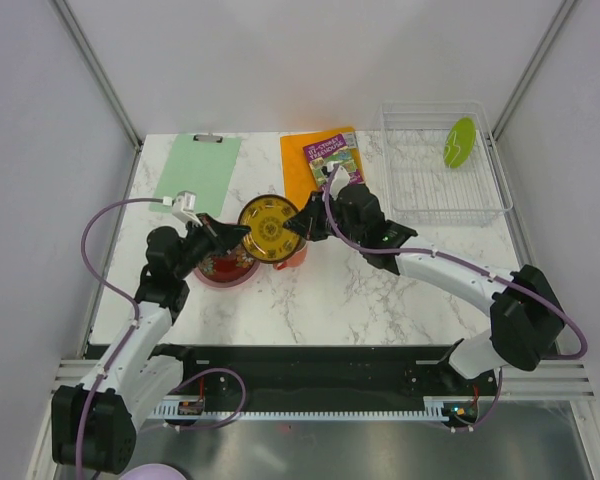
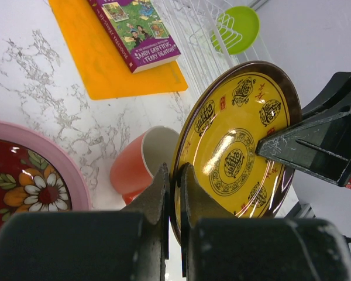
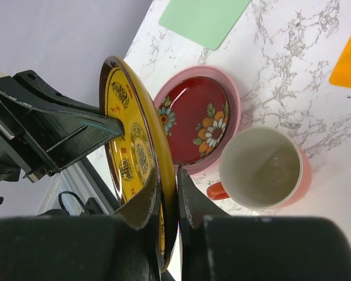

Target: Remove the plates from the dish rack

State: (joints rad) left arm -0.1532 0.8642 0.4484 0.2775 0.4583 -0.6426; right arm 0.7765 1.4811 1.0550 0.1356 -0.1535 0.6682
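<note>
Holding: my left end effector (image 2: 174,175) is clamped narrow on the rim of the yellow-and-brown plate (image 2: 234,146), one finger on each face.
Right side: my right end effector (image 3: 167,181) pinches the opposite rim of the same plate, its jaws just as narrow, with a finger on each face.
Plate in hand: it is lifted off the table (image 1: 360,290) between my two arms, outside the dish rack (image 1: 420,180). Its patterned face is turned toward the top camera, and in that view it overlaps the mug (image 3: 260,167).
Mug: orange outside and pale inside, it stands upright on the table just beside the stacked plates.
Stack: the red flowered plate (image 3: 196,117) lies inside the larger pink plate (image 3: 237,96), flat on the table on my left side.
Rack: it sits at the far right of the table, and the green plate (image 1: 459,142) stands on edge in it near its far right end.
Far edge: a book (image 1: 333,160) lies on the orange mat (image 1: 298,165), and a green clipboard (image 1: 197,172) lies to the left of the mat.
</note>
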